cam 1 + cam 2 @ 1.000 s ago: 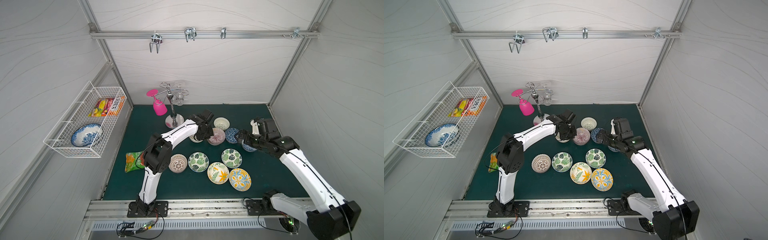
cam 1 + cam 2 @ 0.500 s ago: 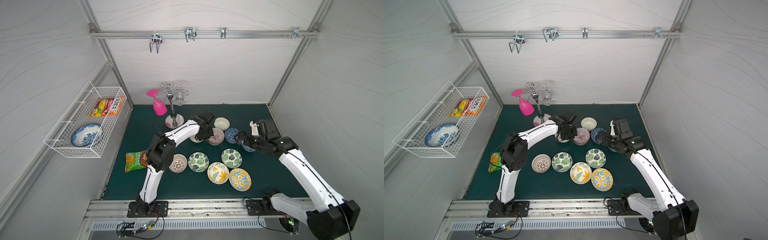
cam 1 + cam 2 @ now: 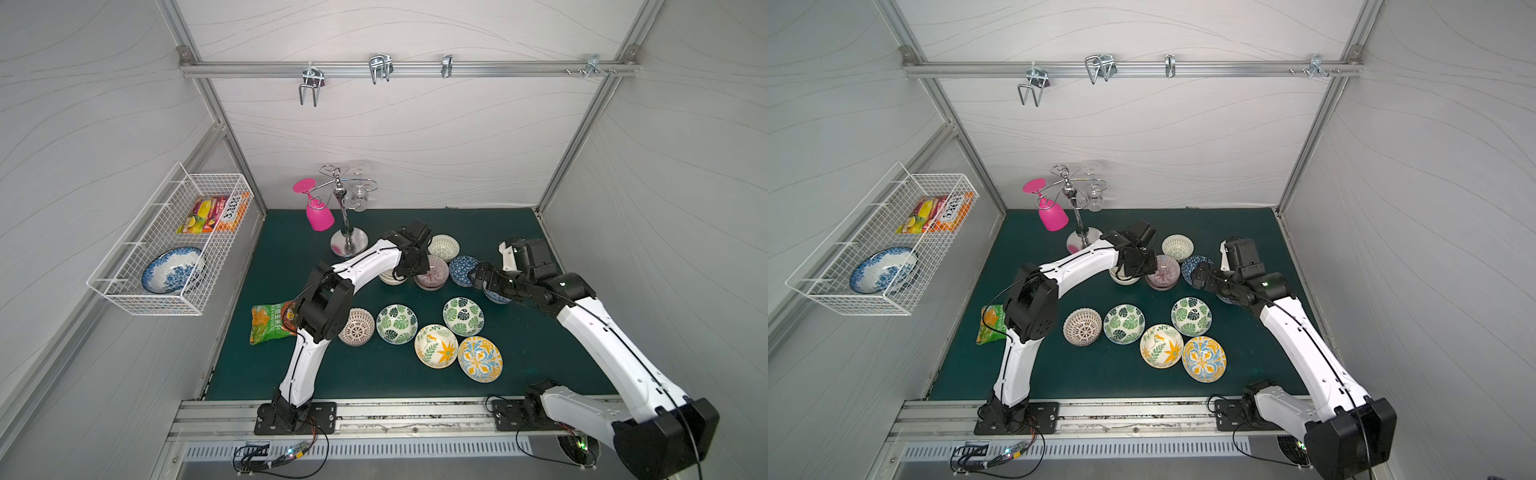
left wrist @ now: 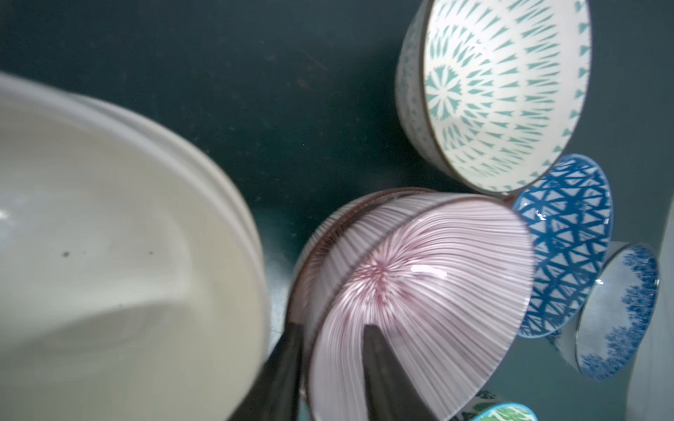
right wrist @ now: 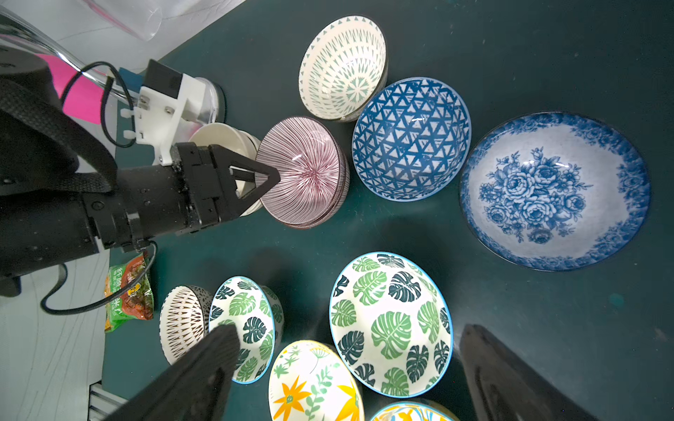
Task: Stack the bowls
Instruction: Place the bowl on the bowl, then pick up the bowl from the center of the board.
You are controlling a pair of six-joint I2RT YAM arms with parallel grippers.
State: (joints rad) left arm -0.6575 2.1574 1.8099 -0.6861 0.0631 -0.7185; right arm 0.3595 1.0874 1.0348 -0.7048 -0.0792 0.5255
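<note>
One jaw inside the top pink bowl [image 4: 419,291], one outside its rim, at the left gripper [image 4: 332,328]; stands narrowly parted, not pinching; rests nested in a lower pink bowl [image 5: 344,189], just beside the stacked cream bowls [image 4: 109,237]; gapes wide and empty at the right gripper [image 5: 348,326], near the blue lattice bowl [image 5: 412,138]; close by, teal bowl [image 5: 343,69] and blue floral bowl [image 5: 554,189]; toward the rail [image 3: 374,409], brown bowl [image 3: 357,327], two leaf bowls [image 3: 397,324], two yellow bowls [image 3: 436,345], all separate on the mat [image 3: 291,257].
</note>
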